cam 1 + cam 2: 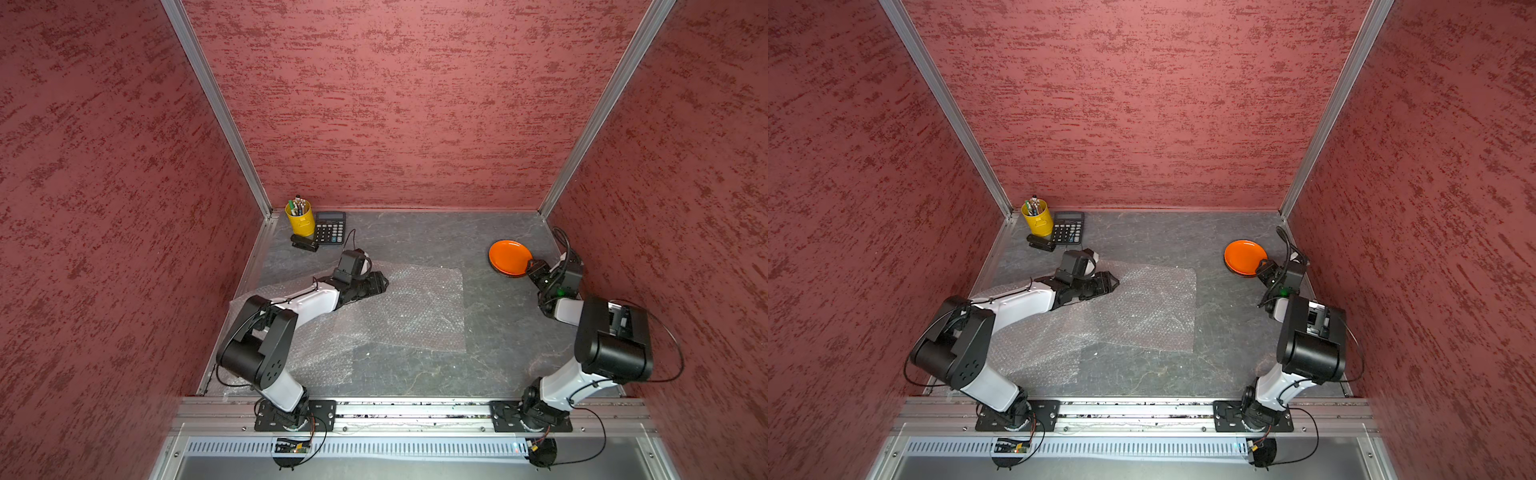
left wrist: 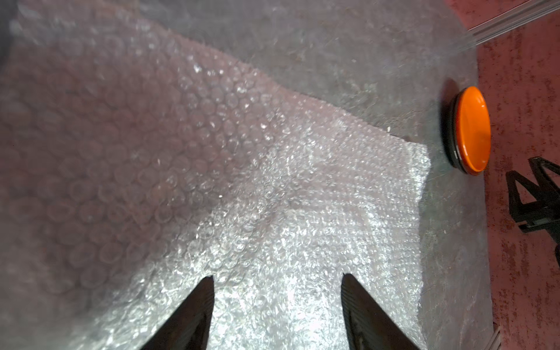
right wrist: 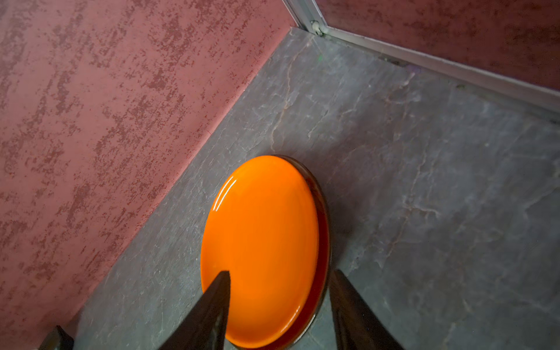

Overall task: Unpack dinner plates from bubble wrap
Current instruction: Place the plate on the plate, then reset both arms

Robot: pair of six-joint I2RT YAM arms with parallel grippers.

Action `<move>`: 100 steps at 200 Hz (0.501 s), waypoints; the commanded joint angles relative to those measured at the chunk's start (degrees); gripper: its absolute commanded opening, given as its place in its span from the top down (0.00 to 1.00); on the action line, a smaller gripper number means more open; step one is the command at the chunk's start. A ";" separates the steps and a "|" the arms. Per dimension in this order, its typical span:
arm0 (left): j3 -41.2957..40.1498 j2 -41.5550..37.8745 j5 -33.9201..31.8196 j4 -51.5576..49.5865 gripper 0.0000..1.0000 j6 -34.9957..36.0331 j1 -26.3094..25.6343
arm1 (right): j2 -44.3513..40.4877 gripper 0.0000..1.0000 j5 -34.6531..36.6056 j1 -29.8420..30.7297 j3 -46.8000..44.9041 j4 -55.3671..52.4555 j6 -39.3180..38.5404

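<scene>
An orange dinner plate (image 1: 510, 257) (image 1: 1246, 257) (image 3: 260, 242) lies on top of a small stack at the back right of the table. A red rim (image 3: 322, 242) and a black rim (image 2: 451, 130) show beneath it. My right gripper (image 1: 531, 266) (image 3: 280, 272) is open at the stack's near edge, one finger over the orange plate and the other just outside the rim. Bubble wrap (image 1: 415, 307) (image 1: 1150, 307) (image 2: 272, 197) lies spread flat over the left and middle of the table. My left gripper (image 1: 382, 282) (image 2: 277, 277) hovers open over it, holding nothing.
A yellow cup of pens (image 1: 300, 218), a black calculator (image 1: 330, 227) and a small black stapler-like thing (image 1: 304, 242) stand in the back left corner. Red walls close in the table on three sides; the right wall (image 1: 623, 249) is close to the plates.
</scene>
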 commanded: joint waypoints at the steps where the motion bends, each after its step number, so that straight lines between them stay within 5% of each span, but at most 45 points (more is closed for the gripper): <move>1: 0.20 -2.89 -3.14 1.31 0.29 3.94 0.58 | -2.25 0.44 1.23 0.76 -1.44 3.41 -5.13; 54: -3.83 -9.68 -18.44 3.56 0.11 15.41 1.35 | -6.73 0.43 4.87 4.30 -5.10 6.24 -13.24; 61: -4.35 -10.43 -20.90 4.14 0.00 16.73 1.62 | -7.01 0.42 5.63 4.89 -5.45 6.39 -14.17; 100: -9.61 -14.35 -31.58 11.66 0.00 23.62 3.39 | -7.74 0.41 10.59 9.21 -6.40 7.22 -18.23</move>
